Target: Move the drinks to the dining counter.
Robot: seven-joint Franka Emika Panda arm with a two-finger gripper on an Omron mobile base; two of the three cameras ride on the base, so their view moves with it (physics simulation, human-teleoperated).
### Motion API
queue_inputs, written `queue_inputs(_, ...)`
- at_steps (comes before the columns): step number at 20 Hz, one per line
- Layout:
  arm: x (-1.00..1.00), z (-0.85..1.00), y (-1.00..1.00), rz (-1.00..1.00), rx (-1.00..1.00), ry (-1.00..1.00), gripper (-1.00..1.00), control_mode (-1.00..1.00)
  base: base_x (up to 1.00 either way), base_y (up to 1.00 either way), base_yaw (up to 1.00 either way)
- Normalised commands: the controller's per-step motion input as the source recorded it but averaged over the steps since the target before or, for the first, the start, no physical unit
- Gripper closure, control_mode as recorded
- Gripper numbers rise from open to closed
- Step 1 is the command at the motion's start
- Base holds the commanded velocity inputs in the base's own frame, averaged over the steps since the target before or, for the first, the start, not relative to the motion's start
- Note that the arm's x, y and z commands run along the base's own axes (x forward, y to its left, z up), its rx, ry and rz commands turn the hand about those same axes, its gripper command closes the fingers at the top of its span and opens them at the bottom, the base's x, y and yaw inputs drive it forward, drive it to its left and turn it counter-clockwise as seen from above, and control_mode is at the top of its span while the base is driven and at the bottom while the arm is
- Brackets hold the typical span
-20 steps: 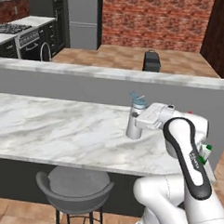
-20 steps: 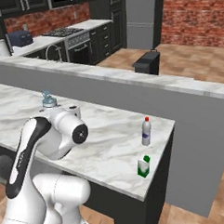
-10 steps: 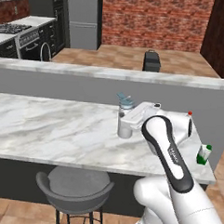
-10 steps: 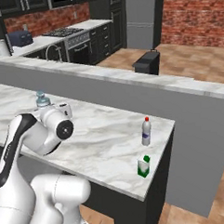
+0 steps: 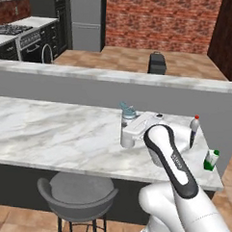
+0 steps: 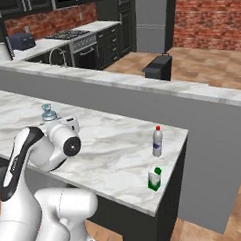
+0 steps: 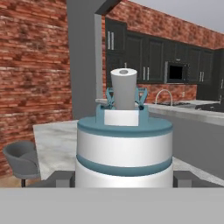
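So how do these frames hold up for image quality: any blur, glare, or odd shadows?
Left base view: sharp, flat even light, only a faint shadow under the red-capped bottle. Right base view: equally crisp, no glare on the dining counter. Hand view: the white-and-teal bottle looms large between the fingers, with its edges still clean and the kitchen behind also in focus.

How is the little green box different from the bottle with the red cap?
The green-and-white carton is short and boxy; the red-capped bottle is taller, slim and round. The carton has a green top, the bottle a red cap and purple label. The carton stands nearer the counter's corner. Both stand upright on the marble dining counter, untouched.
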Motion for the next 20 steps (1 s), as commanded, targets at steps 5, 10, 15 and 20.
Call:
queue_inputs(5,0.1,-0.32,0.0,0.0,0.0,-0.01,1.0,-1.0,0.0,0.0,0.0)
queue_inputs(10,0.15,-0.31,0.01,0.0,0.0,-0.02,1.0,-1.0,0.0,0.0,0.0)
queue_inputs(15,0.25,-0.36,0.02,0.0,0.0,0.0,1.0,-1.0,0.0,0.0,0.0)
queue_inputs(20,0.05,-0.48,0.0,0.0,0.04,0.0,1.0,-1.0,0.0,0.0,0.0)
